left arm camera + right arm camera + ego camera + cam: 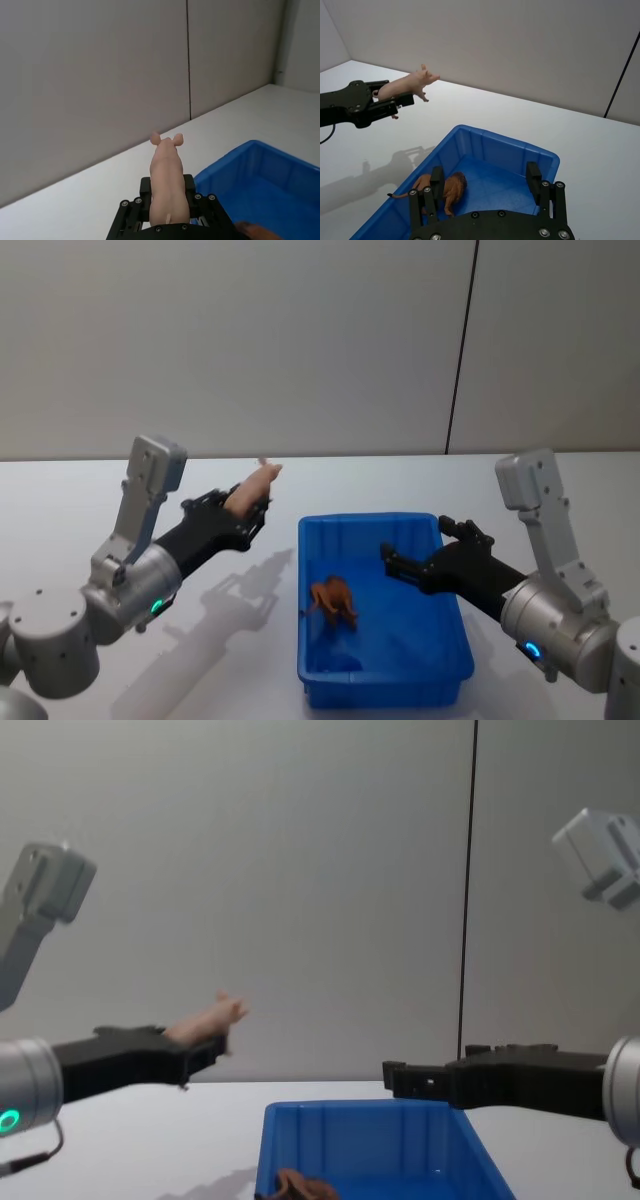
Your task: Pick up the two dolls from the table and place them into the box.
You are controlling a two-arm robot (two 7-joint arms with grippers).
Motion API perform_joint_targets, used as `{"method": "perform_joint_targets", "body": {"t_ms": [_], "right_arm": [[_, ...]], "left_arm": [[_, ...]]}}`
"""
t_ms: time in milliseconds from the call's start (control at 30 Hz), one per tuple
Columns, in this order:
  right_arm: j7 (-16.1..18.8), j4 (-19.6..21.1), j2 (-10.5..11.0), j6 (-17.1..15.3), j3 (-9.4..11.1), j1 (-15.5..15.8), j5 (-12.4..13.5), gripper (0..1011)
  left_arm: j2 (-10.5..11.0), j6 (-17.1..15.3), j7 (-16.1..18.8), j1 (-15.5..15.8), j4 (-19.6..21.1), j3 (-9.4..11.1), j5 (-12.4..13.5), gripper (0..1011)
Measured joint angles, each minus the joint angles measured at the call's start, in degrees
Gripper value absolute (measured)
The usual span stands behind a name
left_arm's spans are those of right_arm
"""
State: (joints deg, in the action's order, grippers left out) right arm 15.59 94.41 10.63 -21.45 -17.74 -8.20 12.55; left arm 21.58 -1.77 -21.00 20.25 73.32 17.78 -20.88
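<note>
Blue plastic box (pixel 384 680) sits on the white table (pixel 60 510), bare tabletop all around it. The left gripper (pixel 250 506) hangs raised to the box's left, clenched on the pink doll (pixel 254 485). The right gripper (pixel 424 550) hovers over the box with fingers spread, empty. The brown doll (pixel 334 601) lies inside the box.

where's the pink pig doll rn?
The pink pig doll is clamped in the left hand, held in the air over the table, left of the blue box and not yet over it.
</note>
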Motion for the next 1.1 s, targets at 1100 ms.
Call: {"method": "perform_joint_targets", "body": {"t_ms": [1100], "right_arm": [[0.0,0.0,0.0,0.0,0.0,0.0,0.0,1001]], "left_arm": [[-6.26,4.8,-16.37,9.81,-12.57,3.67,1.98,392]]}}
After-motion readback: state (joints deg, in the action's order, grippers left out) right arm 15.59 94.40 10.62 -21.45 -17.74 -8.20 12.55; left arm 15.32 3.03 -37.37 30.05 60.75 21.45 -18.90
